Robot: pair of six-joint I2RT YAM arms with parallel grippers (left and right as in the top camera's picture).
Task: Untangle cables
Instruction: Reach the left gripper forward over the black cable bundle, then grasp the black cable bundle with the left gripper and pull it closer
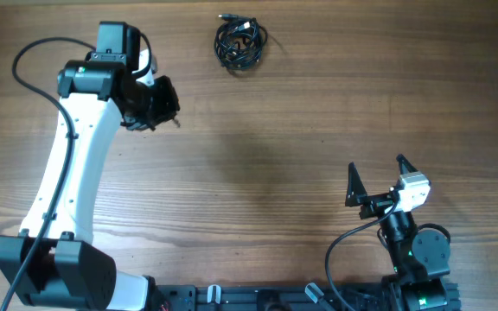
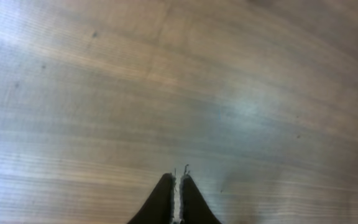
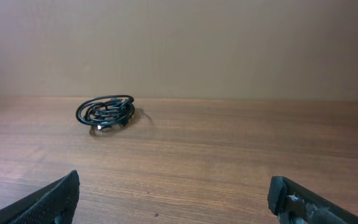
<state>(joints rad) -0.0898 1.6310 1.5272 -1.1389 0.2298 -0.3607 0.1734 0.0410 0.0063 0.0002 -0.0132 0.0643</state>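
Note:
The cables lie as a small round tangle of thin black cord at the far middle of the wooden table; the tangle also shows in the right wrist view, far ahead and left of centre. My left gripper is shut and empty, to the left of the tangle and a little nearer the front; in the left wrist view its closed fingertips hang over bare wood. My right gripper is open wide and empty at the front right, far from the cables; it also shows in the right wrist view.
The wooden table carries only the cable tangle. The arm bases and their thick black wires sit along the front edge. A plain wall stands behind the table's far edge.

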